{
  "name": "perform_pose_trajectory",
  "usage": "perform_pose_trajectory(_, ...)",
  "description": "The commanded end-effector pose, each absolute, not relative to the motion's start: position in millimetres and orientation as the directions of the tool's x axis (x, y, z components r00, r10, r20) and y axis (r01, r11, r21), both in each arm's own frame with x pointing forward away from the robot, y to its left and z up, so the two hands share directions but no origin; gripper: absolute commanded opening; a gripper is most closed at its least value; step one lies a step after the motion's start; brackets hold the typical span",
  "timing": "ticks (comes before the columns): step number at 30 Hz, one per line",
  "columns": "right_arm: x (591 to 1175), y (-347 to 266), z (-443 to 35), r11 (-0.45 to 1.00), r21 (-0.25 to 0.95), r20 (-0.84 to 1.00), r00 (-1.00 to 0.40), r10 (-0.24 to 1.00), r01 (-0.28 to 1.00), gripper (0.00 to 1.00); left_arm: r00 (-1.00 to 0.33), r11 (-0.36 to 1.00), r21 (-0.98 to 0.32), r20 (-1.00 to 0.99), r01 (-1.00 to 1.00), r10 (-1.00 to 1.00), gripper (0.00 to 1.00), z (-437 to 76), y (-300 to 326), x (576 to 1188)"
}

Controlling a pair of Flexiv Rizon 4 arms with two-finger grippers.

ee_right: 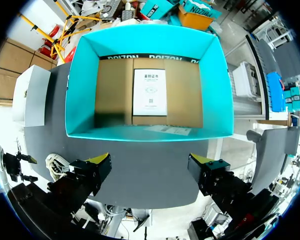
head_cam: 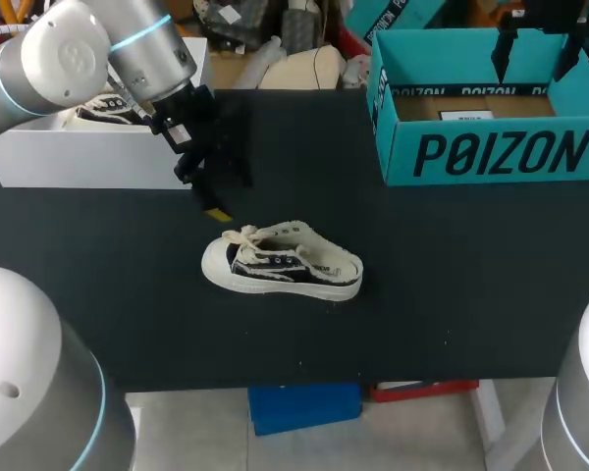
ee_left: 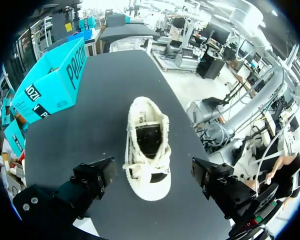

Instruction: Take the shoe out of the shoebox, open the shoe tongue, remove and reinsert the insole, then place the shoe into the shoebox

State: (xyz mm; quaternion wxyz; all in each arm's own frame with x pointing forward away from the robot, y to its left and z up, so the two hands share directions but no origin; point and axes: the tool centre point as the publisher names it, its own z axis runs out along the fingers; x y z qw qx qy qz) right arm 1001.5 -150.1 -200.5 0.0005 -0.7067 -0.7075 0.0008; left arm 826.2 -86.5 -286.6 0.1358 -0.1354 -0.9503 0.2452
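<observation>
Looking at the head cam, you've got the cream-and-black canvas shoe point(head_cam: 280, 263) sitting upright on its sole near the middle of the black table point(head_cam: 452, 304), outside any box, toe twd your left side, heel opening twd the right, laces bunched over the front. Your left tool point(head_cam: 211, 196) hangs just behind and above the toe end. In the left wrist view the left tool point(ee_left: 152, 175) has its fingers spread wide w/ nothing gripped; the shoe point(ee_left: 147, 150) lies lengthwise ahead, toe cap between the fingers, and I can't tell if either touches it. The teal cardboard shoebox point(head_cam: 491, 152) stands open at the far right of the table, well apart from the shoe. Your right tool point(head_cam: 540, 44) is over it, and in the right wrist view the right tool point(ee_right: 150, 165) is also wide open and holding nothing. The shoebox point(ee_right: 82, 90) shows a brown floor w/ a white card point(ee_right: 150, 92) on it. A white box point(head_cam: 88, 157) sits far left w/ a second shoe point(head_cam: 108, 108) inside.
</observation>
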Motion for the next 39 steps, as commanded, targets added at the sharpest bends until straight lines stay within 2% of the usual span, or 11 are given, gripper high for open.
perform_pose_trajectory(1,1001,-150,-200,0.001,-0.002,0.0,-0.001,1.0,1.0,1.0,-0.927,0.842,-0.503,0.189,0.192,0.324,1.0,-288,-87,826)
perform_pose_trajectory(8,1001,-150,-200,0.001,-0.002,0.0,-0.001,1.0,1.0,1.0,-0.945,0.845,-0.502,0.142,0.188,0.295,1.0,-288,-84,820)
perform_pose_trajectory(16,1001,-150,-200,0.001,-0.002,0.0,-0.001,1.0,1.0,1.0,-0.977,0.767,-0.621,0.008,0.163,0.215,1.0,-286,-61,805)
perform_pose_trajectory(25,1001,-150,-200,0.001,-0.002,0.0,-0.001,1.0,1.0,1.0,-0.985,0.755,-0.642,-0.005,0.136,0.173,1.0,-311,-30,796)
perform_pose_trajectory(31,1001,-150,-200,0.001,-0.002,0.0,-0.001,1.0,1.0,1.0,-0.983,0.725,-0.665,-0.091,0.178,0.158,1.0,-312,-22,796)
perform_pose_trajectory(39,1001,-150,-200,0.001,-0.002,0.0,-0.001,1.0,1.0,1.0,-0.984,0.7,-0.695,-0.063,0.164,0.168,1.0,-329,-19,801)
